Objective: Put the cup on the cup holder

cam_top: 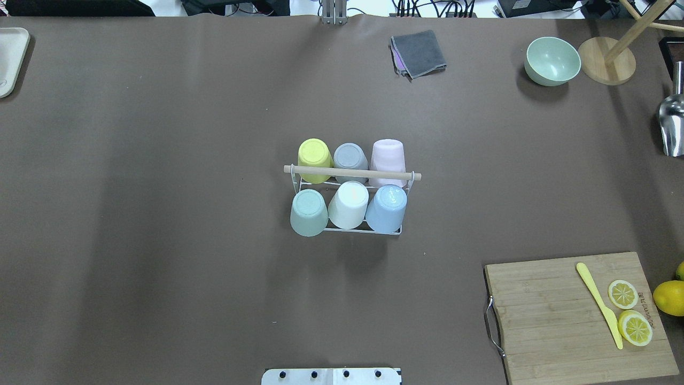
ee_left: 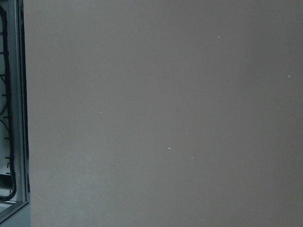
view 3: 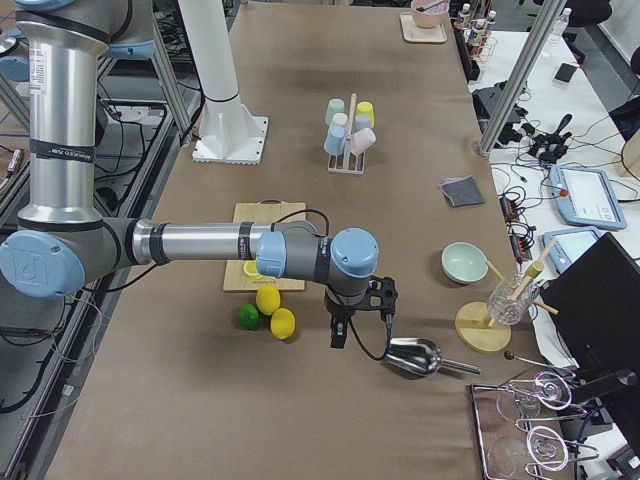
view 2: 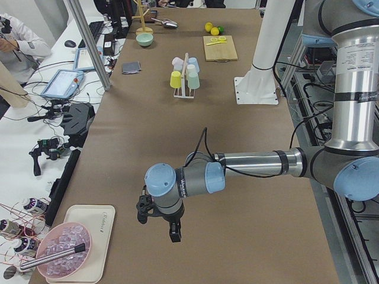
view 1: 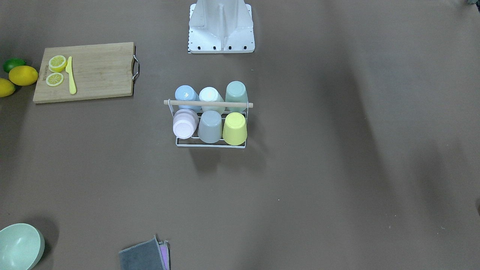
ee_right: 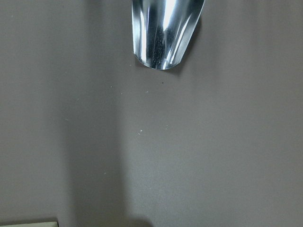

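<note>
Overhead exterior view: the brown bench [cam_top: 160,160] is mostly bare, with the cup holder [cam_top: 352,172] at its middle. Both arms hang well apart from the cup holder, one out at each end of the bench. The left fingers [view 2: 176,232] and the right fingers [view 3: 336,332] show only in the side views, but both pairs stand wide open; neither seems to carry a cup.

A wooden cutting board [cam_top: 556,315] lies on the robot's side of the cup holder, well off to the right.

All six prongs of the cup holder bear an upturned cup. On the far side of its rod are the yellow cup [cam_top: 314,158], grey cup [cam_top: 350,158] and pink cup [cam_top: 387,155]. On the robot's side are the green cup [cam_top: 308,212], white cup [cam_top: 348,204] and blue cup [cam_top: 387,207]. I see no loose cup, so the task looks finished.

These cups look light, stiff and smooth, probably plastic. Any regrasp should pinch the wall near the upturned base and lift straight up, clear of the rod.

Beyond the cup holder and to its right sit a pale green bowl [cam_top: 552,60] and a folded grey cloth [cam_top: 419,52]. A metal scoop [cam_top: 672,123] lies far to its right. None of them crowds the cup holder.
</note>
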Controlling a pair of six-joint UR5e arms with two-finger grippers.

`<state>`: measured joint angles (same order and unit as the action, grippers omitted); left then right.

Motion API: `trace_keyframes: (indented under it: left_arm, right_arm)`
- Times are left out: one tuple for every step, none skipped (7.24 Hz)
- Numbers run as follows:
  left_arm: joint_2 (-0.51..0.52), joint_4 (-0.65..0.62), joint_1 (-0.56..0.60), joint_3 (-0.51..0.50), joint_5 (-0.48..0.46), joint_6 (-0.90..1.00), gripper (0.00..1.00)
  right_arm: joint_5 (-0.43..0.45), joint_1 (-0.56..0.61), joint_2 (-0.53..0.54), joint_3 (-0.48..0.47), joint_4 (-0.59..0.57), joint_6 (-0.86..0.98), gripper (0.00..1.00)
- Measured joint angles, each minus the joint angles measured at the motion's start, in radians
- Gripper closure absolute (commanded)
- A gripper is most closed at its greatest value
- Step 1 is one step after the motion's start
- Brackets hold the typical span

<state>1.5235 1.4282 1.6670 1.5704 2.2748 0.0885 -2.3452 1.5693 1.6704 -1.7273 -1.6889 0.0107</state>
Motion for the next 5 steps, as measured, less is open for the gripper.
trace_keyframes:
  left_arm:
    - [0.001,0.000,-0.001,-0.007,0.021,-0.002,0.02]
    - [0.001,0.001,-0.001,-0.017,0.030,-0.001,0.02]
    - [0.001,0.002,-0.002,-0.026,0.034,0.002,0.02]
    - [0.002,0.003,-0.002,-0.029,0.035,0.002,0.02]
    - [0.004,0.003,-0.002,-0.025,0.037,0.003,0.02]
  right_arm:
    - [0.003,0.000,-0.002,0.000,0.000,0.000,0.00]
    - [0.004,0.000,-0.003,0.000,0.000,0.000,0.00]
    - [0.004,0.000,-0.004,0.000,0.000,0.000,0.00]
    - [0.004,0.000,-0.004,0.000,0.000,0.000,0.00]
    - [0.005,0.000,-0.004,0.000,0.000,0.000,0.00]
